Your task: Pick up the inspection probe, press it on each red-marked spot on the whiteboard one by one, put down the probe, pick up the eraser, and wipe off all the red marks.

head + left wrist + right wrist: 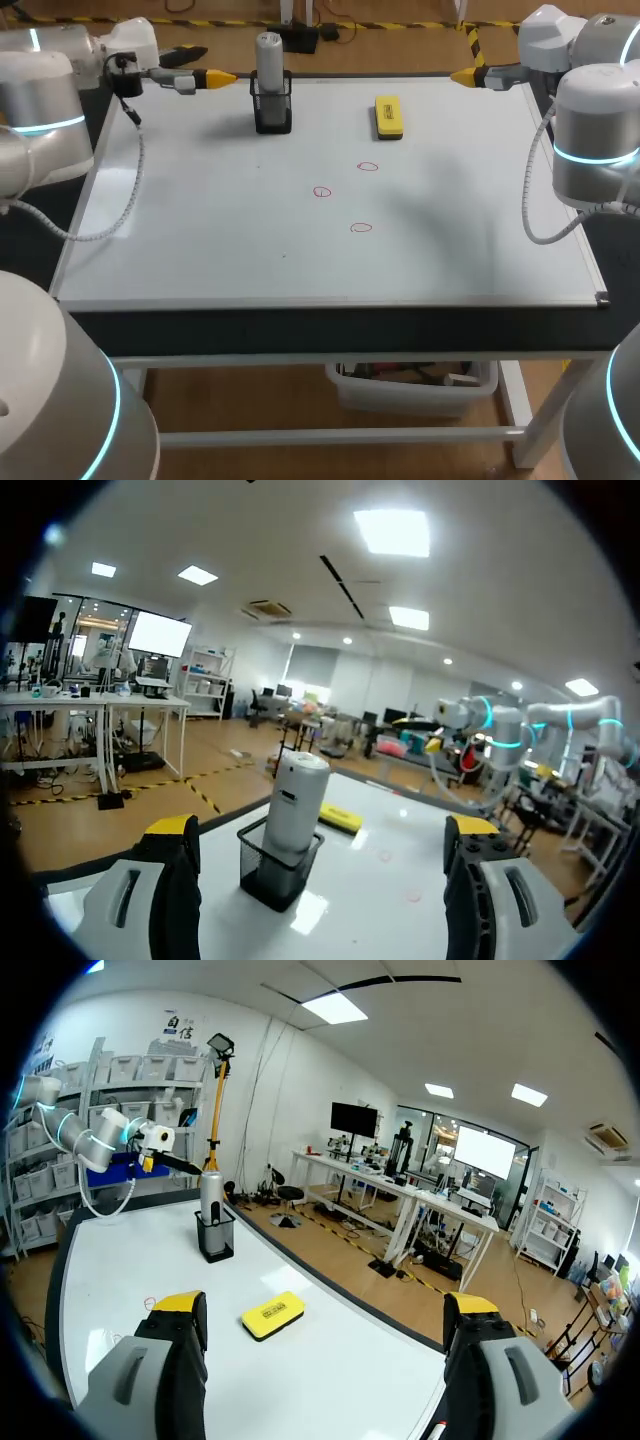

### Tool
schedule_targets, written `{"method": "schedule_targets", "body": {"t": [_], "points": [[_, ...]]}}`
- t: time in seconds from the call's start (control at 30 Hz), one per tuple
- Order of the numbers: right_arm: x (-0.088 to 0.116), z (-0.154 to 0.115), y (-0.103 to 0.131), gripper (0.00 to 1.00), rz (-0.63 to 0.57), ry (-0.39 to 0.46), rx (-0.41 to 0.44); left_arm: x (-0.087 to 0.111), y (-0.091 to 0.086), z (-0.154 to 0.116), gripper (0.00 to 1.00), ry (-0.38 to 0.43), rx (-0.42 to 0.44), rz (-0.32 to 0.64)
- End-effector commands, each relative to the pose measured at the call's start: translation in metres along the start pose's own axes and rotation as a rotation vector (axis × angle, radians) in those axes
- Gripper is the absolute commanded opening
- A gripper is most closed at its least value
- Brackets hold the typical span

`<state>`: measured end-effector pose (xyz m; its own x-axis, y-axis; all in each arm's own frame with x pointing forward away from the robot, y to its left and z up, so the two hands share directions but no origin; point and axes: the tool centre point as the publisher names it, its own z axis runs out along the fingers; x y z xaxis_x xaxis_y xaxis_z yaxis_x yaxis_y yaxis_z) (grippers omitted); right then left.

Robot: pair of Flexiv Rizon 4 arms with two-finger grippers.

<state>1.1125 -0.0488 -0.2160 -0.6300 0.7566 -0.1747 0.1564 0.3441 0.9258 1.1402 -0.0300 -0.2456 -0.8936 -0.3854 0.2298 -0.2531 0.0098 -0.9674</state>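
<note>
Whiteboard [200, 230], laid flat, is seen covering the bench [330, 328]. At its far edge the inspection probe [268, 55], a pale cylinder, is stood upright in a black mesh holder [272, 108]. The yellow eraser [388, 116] is laid well apart to its right. Three small red marks [361, 228] are drawn near the middle. The light holder could probably be tipped or dragged up with the probe if it is gripped off-centre. The left jaws are spread wide and empty, just beside the probe; the right jaws, also spread and empty, are seen at the far right edge.
</note>
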Motion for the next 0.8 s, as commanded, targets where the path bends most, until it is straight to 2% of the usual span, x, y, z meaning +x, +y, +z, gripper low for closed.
{"method": "schedule_targets", "body": {"t": [0.03, 0.27, 0.8], "points": [[-0.001, 0.000, 0.000, 1.00, 0.000, 0.001, 0.001, -0.010, 0.002, 0.023, 1.00, 0.291, 0.001, 0.022], [-0.001, 0.000, 0.000, 1.00, 0.000, 0.001, 0.001, -0.004, 0.004, 0.048, 1.00, 0.389, 0.005, 0.057], [-0.001, 0.000, 0.000, 1.00, 0.000, 0.001, 0.001, -0.005, 0.017, 0.092, 1.00, 0.463, 0.053, 0.056]]}}
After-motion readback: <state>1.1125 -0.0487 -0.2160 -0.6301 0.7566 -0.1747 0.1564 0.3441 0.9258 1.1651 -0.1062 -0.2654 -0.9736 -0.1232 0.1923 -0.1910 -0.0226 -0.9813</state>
